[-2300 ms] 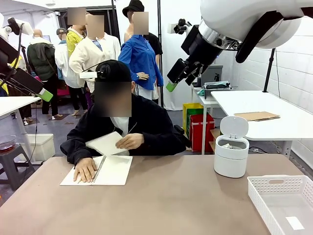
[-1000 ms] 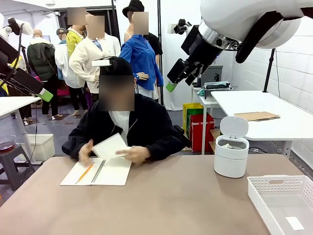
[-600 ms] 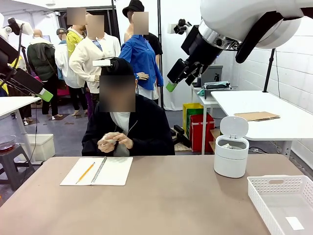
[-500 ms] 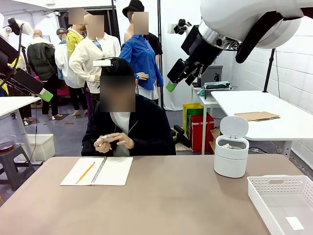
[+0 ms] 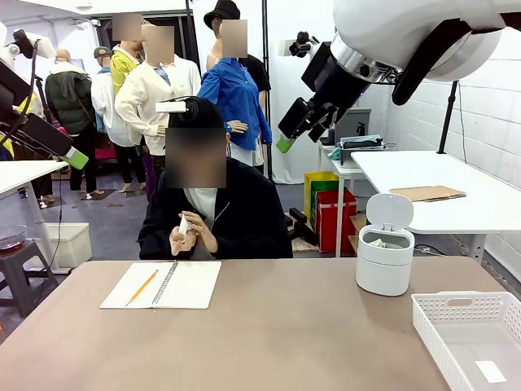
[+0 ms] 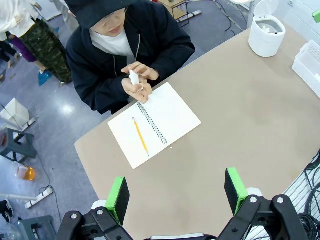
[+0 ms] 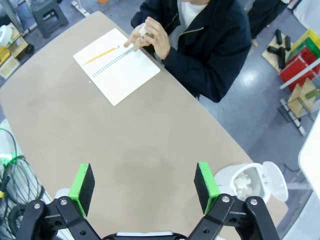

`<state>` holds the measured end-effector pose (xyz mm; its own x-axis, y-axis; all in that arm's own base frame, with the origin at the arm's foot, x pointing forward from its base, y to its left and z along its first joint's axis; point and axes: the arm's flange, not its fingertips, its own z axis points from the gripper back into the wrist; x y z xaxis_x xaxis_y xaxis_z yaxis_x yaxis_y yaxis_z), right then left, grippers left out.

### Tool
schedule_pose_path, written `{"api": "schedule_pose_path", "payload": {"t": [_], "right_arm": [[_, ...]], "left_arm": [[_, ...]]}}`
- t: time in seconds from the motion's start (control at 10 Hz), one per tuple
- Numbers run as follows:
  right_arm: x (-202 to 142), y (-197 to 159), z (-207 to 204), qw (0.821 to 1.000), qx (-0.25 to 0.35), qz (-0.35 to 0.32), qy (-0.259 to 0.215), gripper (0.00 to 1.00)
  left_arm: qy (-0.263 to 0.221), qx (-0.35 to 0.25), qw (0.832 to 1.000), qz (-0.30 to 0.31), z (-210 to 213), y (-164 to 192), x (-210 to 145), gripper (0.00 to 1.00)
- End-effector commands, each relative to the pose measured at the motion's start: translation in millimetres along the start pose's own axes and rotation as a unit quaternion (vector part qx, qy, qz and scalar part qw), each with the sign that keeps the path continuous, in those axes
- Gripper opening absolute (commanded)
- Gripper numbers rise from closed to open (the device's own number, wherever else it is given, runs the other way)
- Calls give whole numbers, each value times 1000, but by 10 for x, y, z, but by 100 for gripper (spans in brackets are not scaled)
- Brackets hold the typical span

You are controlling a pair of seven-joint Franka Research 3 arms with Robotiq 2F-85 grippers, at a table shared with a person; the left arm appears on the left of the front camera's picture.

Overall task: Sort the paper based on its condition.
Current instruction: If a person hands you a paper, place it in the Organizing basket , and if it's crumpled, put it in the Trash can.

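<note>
Paper (image 6: 134, 77), seemingly wadded, was pinched in the person's hands (image 6: 139, 86) just beyond the notebook (image 6: 165, 120); my left gripper (image 6: 177, 192) and right gripper (image 7: 145, 182) hung high above it, both spread wide.

The wide brown tabletop (image 5: 285, 342) looks matt and smooth. At its left, the white spiral-bound paper notebook (image 5: 183, 285) has matt pages, and the yellow pencil (image 5: 142, 287) on it looks like painted wood. At the right, the round white plastic bin (image 5: 384, 261) shines slightly. The white plastic lattice basket (image 5: 431, 326) is duller. The small white wad of thin paper (image 5: 184, 224), left of centre, looks crumpled. The person's black jacket (image 5: 252, 212) is matt cloth.
</note>
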<state>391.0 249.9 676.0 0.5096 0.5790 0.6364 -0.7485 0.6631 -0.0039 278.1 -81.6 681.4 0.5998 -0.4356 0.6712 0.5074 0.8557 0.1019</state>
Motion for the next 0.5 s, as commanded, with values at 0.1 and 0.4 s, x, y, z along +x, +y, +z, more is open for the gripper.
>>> {"api": "schedule_pose_path", "payload": {"t": [0.1, 0.4], "right_arm": [[-1, 4, 3, 1000, 4, -3, -1, 100], [-1, 4, 3, 1000, 4, -3, -1, 100]], "left_arm": [[0, 0, 1000, 1, 2, 10, -4, 100], [0, 0, 1000, 1, 2, 10, -4, 100]]}}
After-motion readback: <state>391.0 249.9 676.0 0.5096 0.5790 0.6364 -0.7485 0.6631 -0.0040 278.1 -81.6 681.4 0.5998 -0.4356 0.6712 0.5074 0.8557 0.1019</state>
